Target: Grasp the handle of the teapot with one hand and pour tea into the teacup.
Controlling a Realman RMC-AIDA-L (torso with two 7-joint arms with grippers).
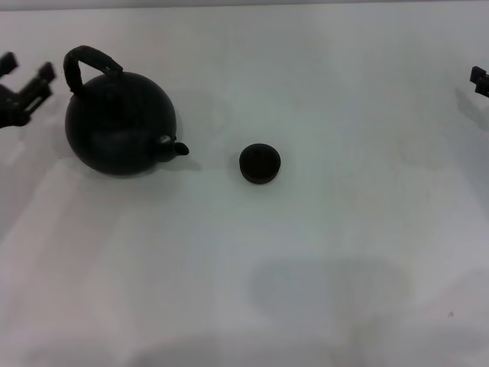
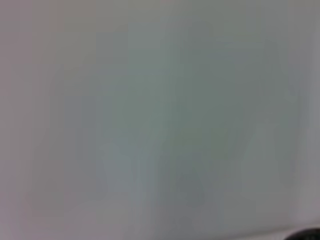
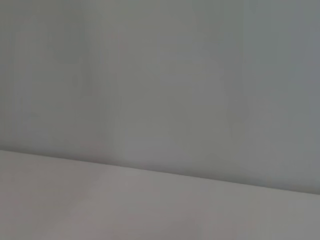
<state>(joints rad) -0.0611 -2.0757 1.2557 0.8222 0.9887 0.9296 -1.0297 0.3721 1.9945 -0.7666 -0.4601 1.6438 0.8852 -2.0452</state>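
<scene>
**Teapot upright beside the cup, both grippers clear of it**

The teapot (image 1: 118,122) stands upright on the white table (image 1: 321,260), its arched handle (image 1: 88,63) raised over the far side of the body and its short spout (image 1: 177,148) aimed toward the teacup (image 1: 260,164). The cup sits near the pot on the spout's side, apart from it. Whether it holds tea cannot be told.

The left gripper (image 1: 27,80) hovers just beside the pot on the side away from the spout, near the handle, fingers spread and holding nothing. The right gripper (image 1: 479,80) is well beyond the cup at the view's edge; whether it is spread or closed cannot be told.

This fits either an approach to the handle or a withdrawal after the pot was set down. The wrist views show only blank surface, save for a dark rounded edge in the left one's lower right corner.
</scene>
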